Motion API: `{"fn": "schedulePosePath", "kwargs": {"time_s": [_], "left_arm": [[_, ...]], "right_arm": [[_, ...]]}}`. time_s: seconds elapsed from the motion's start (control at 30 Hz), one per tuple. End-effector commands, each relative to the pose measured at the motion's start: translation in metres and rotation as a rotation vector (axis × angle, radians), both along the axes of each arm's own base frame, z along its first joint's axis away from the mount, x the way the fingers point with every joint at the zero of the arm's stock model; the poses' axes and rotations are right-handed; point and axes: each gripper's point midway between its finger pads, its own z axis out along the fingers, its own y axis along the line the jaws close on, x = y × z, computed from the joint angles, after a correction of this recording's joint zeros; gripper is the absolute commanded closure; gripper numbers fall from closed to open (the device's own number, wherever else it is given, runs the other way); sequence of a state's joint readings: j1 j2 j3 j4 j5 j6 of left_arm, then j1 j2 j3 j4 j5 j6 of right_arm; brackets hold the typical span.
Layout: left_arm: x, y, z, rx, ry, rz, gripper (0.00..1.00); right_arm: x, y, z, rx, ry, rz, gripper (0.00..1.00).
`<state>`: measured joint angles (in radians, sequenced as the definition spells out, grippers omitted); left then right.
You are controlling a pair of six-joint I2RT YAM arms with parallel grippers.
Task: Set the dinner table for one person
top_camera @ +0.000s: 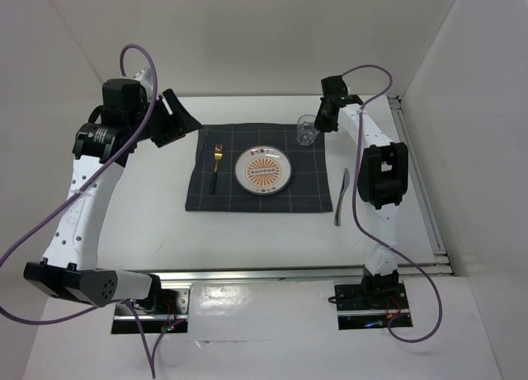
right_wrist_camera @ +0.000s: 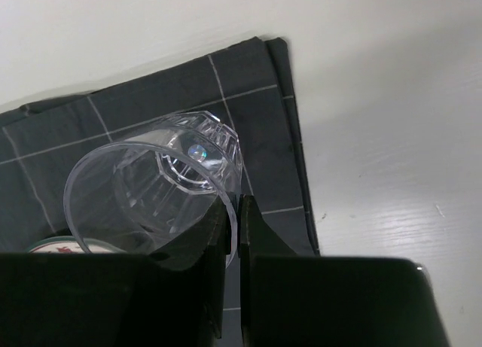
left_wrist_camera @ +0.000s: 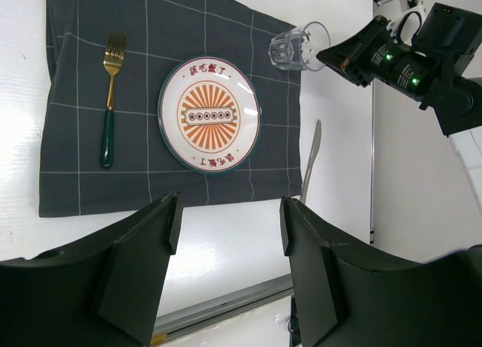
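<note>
On the white dinner table (top_camera: 272, 240) a dark grid mat (top_camera: 247, 200) holds a patterned plate (top_camera: 263, 171) and a gold fork with a green handle (top_camera: 215, 167). A silver knife (top_camera: 341, 195) lies on the table right of the mat. My right gripper (right_wrist_camera: 235, 211) is shut on the rim of a clear glass (right_wrist_camera: 154, 189), held over the mat's far right corner (top_camera: 307, 129). My left gripper (left_wrist_camera: 230, 215) is open and empty, raised at the far left (top_camera: 183, 116). The left wrist view shows the plate (left_wrist_camera: 209, 115), fork (left_wrist_camera: 110, 98), glass (left_wrist_camera: 297, 46) and knife (left_wrist_camera: 311, 160).
Metal rails (top_camera: 272, 271) edge the table at the near side and the right side (top_camera: 421, 182). White walls enclose the back and both sides. The arm bases (top_camera: 367, 293) sit at the near edge.
</note>
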<state>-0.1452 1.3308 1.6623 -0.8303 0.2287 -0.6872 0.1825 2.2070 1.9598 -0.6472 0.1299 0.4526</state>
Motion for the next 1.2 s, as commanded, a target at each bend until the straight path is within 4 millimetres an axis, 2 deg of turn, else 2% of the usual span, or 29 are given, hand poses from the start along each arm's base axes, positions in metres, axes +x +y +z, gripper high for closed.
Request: {"fn": "schedulePosePath", "kwargs": {"time_s": [0.0,0.2,0.33,0.43,0.47,0.5,0.53,0.57,0.6,0.67,0.7,0.73,0.77,0.8,0.9,0.93,0.97,1.0,1.03,1.07,1.13,1.17], "left_arm": [[-0.005,0.006,0.010,0.007,-0.041,0.021,0.29],[-0.007,0.008,0.006,0.022,-0.027,0.024,0.29],[-0.007,0.008,0.006,0.022,-0.027,0.024,0.29],[-0.007,0.008,0.010,0.021,-0.036,0.024,0.29],[-0.007,0.008,0.010,0.021,-0.036,0.024,0.29],[-0.007,0.008,0.010,0.021,-0.036,0.024,0.29],[-0.007,0.008,0.010,0.021,-0.036,0.024,0.29],[-0.007,0.008,0.010,0.021,-0.036,0.024,0.29],[-0.007,0.008,0.010,0.021,-0.036,0.024,0.29],[-0.007,0.008,0.010,0.021,-0.036,0.024,0.29],[-0.007,0.008,0.010,0.021,-0.036,0.024,0.29],[-0.007,0.009,0.009,0.028,-0.039,0.020,0.29],[-0.006,0.008,0.011,0.027,-0.048,0.020,0.29],[-0.003,0.008,0.008,0.028,-0.038,0.020,0.29],[-0.001,0.008,0.013,0.034,-0.053,0.015,0.29],[0.005,0.009,0.019,0.026,-0.076,0.017,0.29],[0.005,0.005,0.022,0.013,-0.086,-0.001,0.29],[0.008,0.005,0.023,0.013,-0.087,-0.001,0.29],[0.010,0.005,0.030,0.010,-0.112,-0.001,0.29],[0.010,0.005,0.030,0.010,-0.112,-0.001,0.29],[0.014,0.008,0.032,0.010,-0.113,0.008,0.29],[0.014,0.008,0.031,0.017,-0.117,0.004,0.29]], "right_arm": [[0.017,0.000,0.032,-0.009,-0.081,-0.035,1.00],[0.015,0.001,0.022,-0.007,-0.059,-0.029,1.00],[0.014,0.009,0.011,0.021,-0.033,-0.002,0.80],[0.011,0.013,0.010,0.014,-0.023,0.015,0.73],[0.011,0.013,0.010,0.014,-0.023,0.015,0.63],[0.009,0.013,0.008,0.012,-0.013,0.015,0.33],[0.007,0.018,0.013,0.014,-0.022,0.024,0.22],[0.007,0.017,0.013,0.008,-0.022,0.031,0.16],[0.009,0.018,0.030,0.014,-0.055,0.031,0.11],[0.011,0.020,0.055,0.032,-0.098,0.039,0.09],[0.012,0.016,0.075,0.047,-0.136,0.036,0.06],[0.011,0.020,0.090,0.069,-0.163,0.052,0.05],[0.011,0.013,0.102,0.072,-0.184,0.042,0.03],[0.004,0.012,0.126,0.078,-0.221,0.042,0.00],[-0.016,-0.009,0.141,0.052,-0.229,-0.003,0.00],[-0.031,-0.010,0.168,0.068,-0.285,0.004,0.00],[-0.048,-0.022,0.136,0.066,-0.211,-0.008,0.00],[-0.062,-0.019,0.129,0.082,-0.193,0.010,0.00],[-0.081,-0.027,0.143,0.091,-0.220,-0.006,0.00],[-0.109,-0.032,0.098,0.079,-0.112,-0.026,0.00],[-0.140,-0.042,0.071,0.070,-0.049,-0.055,0.09],[-0.160,-0.049,0.066,0.083,-0.028,-0.074,0.14]]}}
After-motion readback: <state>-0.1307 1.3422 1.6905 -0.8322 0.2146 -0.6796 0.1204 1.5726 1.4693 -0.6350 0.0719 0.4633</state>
